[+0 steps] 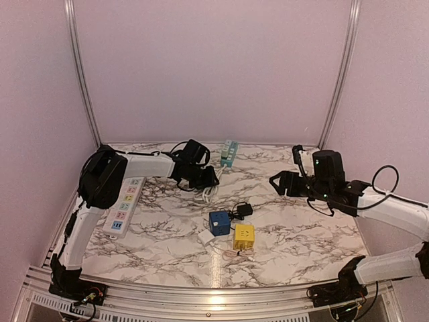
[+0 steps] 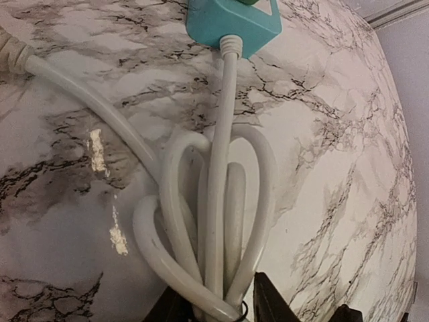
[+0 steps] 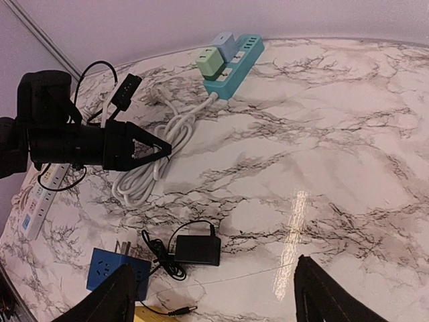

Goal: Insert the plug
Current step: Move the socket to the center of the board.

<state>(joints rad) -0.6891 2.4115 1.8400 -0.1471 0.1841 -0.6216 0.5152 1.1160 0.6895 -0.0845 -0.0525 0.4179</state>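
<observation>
two claws, two jobs: the left claw (image 2: pixel 216 300) pinches the coiled white cord (image 2: pixel 218 168) low on its loops, probably to gather the slack lying just beside the teal power strip (image 2: pixel 231 23). what seems to be its plug end (image 2: pixel 9 56) lies on the desk (image 2: pixel 335 174) near the coil, ungrasped. the right claw (image 3: pixel 218 292) hangs spread, well apart, free to help.

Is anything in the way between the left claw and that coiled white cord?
Nothing visible: the left gripper is closed on the bundled white cord, which runs into the teal power strip.
</observation>
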